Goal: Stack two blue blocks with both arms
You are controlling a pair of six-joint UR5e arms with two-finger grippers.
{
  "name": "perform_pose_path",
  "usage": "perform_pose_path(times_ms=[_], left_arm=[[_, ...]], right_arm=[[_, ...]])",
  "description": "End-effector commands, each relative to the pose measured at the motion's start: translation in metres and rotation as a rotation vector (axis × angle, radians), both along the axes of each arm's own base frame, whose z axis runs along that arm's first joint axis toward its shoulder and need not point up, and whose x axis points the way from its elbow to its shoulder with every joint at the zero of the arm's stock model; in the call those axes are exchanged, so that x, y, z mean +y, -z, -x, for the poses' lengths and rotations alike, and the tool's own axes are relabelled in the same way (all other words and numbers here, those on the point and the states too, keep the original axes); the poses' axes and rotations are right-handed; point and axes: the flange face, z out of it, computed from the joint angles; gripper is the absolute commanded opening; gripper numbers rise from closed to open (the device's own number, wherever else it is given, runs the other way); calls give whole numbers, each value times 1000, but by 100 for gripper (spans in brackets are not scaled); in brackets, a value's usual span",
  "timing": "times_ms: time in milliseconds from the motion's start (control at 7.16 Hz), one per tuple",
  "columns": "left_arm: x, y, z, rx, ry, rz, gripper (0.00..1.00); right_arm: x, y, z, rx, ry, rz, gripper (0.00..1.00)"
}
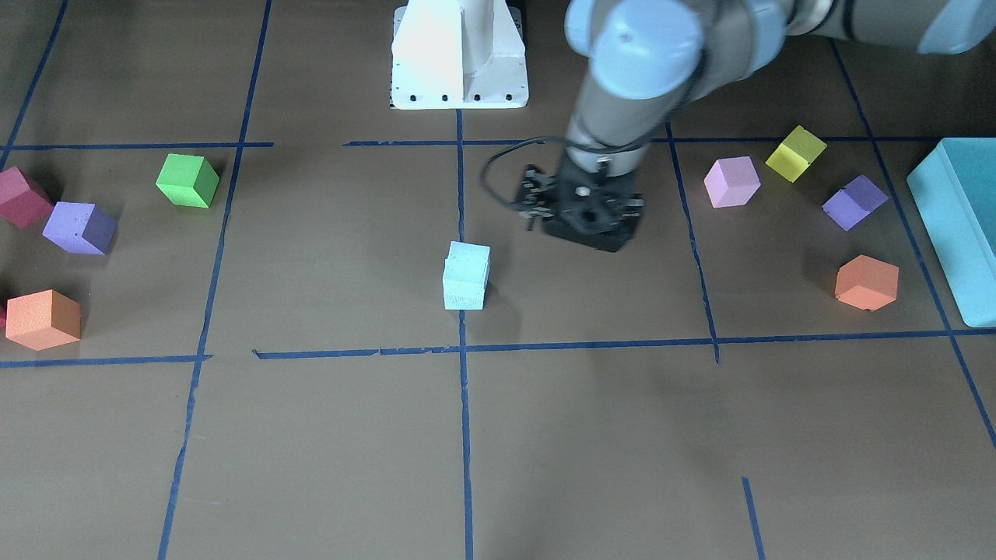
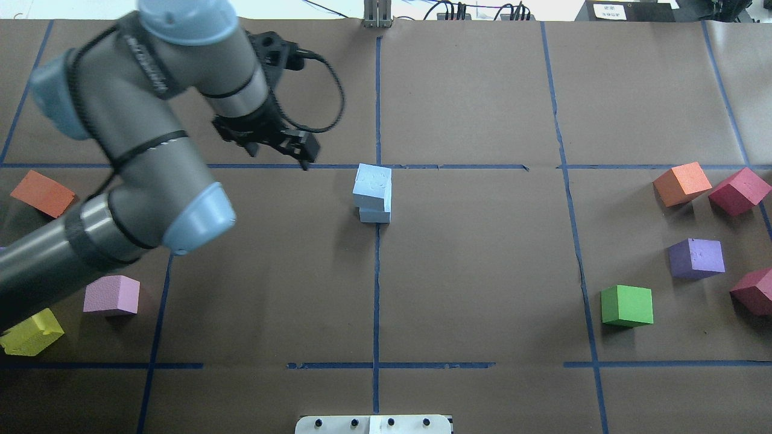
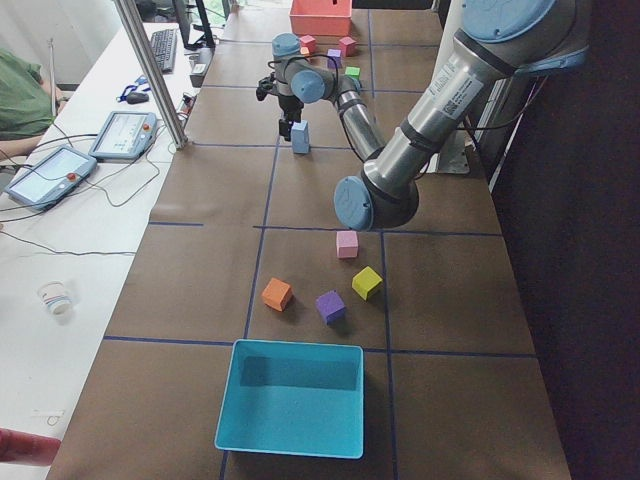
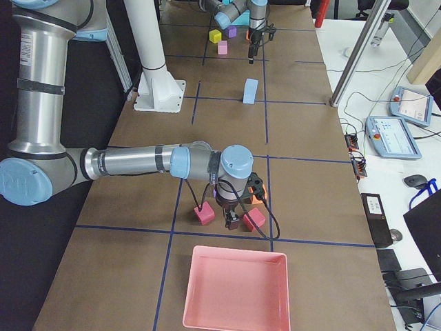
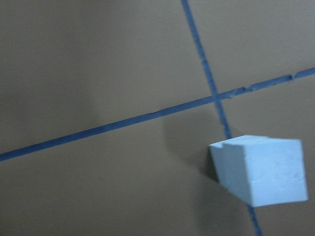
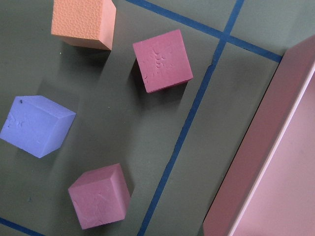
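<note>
The two light blue blocks stand stacked at the table's middle, on the blue tape line. The upper block [image 2: 373, 182] sits on the lower block [image 2: 376, 214], turned slightly off square. The stack also shows in the front view [image 1: 467, 276] and low right in the left wrist view [image 5: 258, 174]. My left gripper [image 2: 278, 150] is open and empty, apart from the stack on the robot's left side; it also shows in the front view [image 1: 589, 222]. My right gripper [image 4: 233, 219] shows only in the exterior right view, over the maroon cubes; it is open.
Loose cubes lie on the left: orange [image 2: 42, 193], pink [image 2: 111, 295], yellow [image 2: 30, 331]. On the right are orange [image 2: 681, 184], maroon [image 2: 739, 190], purple [image 2: 696, 258] and green [image 2: 627, 305]. A teal box [image 1: 957, 225] stands at the left end, a pink tray [image 4: 238, 289] at the right end.
</note>
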Motion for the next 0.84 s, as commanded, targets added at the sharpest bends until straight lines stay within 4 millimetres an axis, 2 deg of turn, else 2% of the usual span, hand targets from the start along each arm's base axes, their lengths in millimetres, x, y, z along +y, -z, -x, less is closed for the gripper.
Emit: perform_pose_path(times_ms=[0, 140, 279, 419, 559, 699], left_arm=[[0, -125, 155, -32, -108, -84, 100], [4, -194, 225, -46, -159, -114, 100], [19, -257, 298, -45, -100, -40, 100], [36, -324, 350, -75, -45, 36, 100], [46, -381, 375, -84, -57, 42, 100], [46, -412, 392, -82, -38, 62, 100]], right_arm=[[0, 0, 0, -1, -1, 1, 100], [-1, -4, 1, -4, 2, 8, 100], [-1, -4, 1, -4, 2, 8, 100], [-2, -10, 1, -5, 2, 20, 100], [-3, -17, 2, -21, 0, 34, 100], [-4, -18, 2, -22, 0, 32, 100]])
